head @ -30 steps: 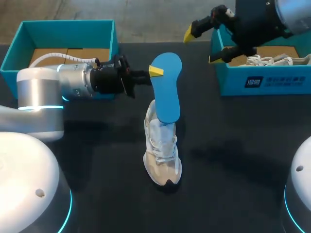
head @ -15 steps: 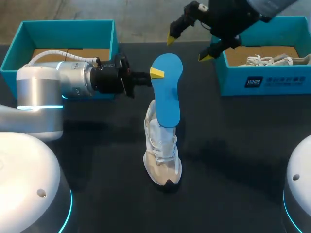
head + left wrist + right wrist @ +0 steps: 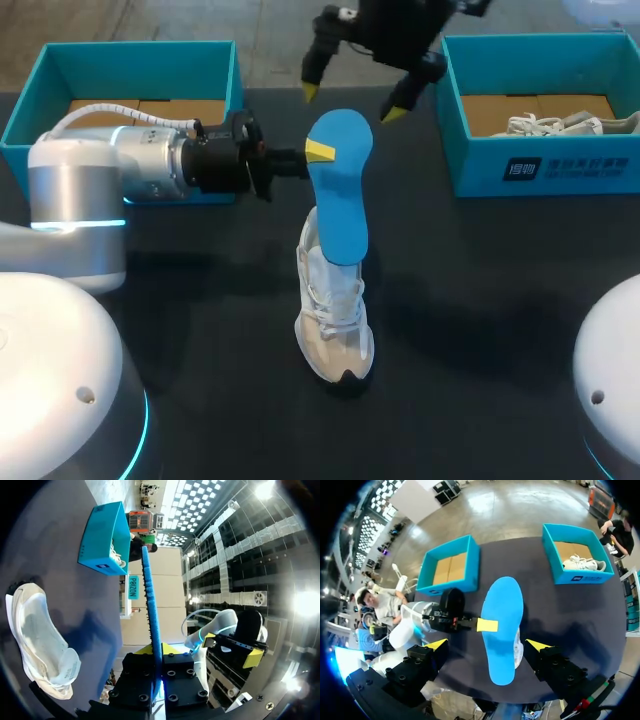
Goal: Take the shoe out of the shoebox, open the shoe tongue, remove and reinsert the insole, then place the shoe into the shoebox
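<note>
1. A dark, matte table [image 3: 480, 300] stretches from side to side in the head view.
2. A white sneaker [image 3: 335, 330] stands on its sole near the table's middle. Its toe points towards the near edge and its heel towards the far edge.
3. A teal shoebox [image 3: 140, 70], lid off, sits at the far left of the table, its brown cardboard floor showing.
4. A second teal shoebox [image 3: 560, 165], also open, sits at the far right, well apart from the first. The sneaker is between the two boxes and nearer the front.
</note>
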You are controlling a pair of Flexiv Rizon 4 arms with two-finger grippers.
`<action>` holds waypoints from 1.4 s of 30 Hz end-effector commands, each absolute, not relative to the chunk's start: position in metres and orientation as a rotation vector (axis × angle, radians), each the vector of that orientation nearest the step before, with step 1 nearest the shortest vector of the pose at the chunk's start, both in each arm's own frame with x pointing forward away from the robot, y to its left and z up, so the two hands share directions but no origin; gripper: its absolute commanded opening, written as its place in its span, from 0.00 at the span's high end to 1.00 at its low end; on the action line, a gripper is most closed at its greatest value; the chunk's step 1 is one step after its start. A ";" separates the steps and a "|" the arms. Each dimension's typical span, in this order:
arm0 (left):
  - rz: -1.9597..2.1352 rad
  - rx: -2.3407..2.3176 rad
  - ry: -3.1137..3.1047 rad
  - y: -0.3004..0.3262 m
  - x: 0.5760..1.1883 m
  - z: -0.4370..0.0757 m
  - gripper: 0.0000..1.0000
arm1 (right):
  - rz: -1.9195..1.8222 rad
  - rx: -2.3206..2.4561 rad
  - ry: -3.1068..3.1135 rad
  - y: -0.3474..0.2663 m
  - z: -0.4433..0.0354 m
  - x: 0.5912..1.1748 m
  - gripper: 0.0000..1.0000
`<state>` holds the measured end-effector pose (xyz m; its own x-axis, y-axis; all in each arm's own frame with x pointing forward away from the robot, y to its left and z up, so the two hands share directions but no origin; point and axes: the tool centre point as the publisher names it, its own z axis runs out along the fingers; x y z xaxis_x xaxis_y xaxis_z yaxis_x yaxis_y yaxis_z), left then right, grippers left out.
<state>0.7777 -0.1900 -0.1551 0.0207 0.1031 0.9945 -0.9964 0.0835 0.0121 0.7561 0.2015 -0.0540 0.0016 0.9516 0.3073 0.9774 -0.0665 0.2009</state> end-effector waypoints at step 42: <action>1.190 1.093 -1.167 -0.180 0.775 -0.156 1.00 | -0.264 -2.340 -2.169 0.200 -0.064 0.760 0.00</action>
<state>0.7764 -0.1806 -0.1561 0.0146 0.0932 0.9955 -0.9972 0.0740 0.0076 0.7631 0.2155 -0.0632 0.0800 0.9967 0.0151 0.9852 -0.0814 0.1508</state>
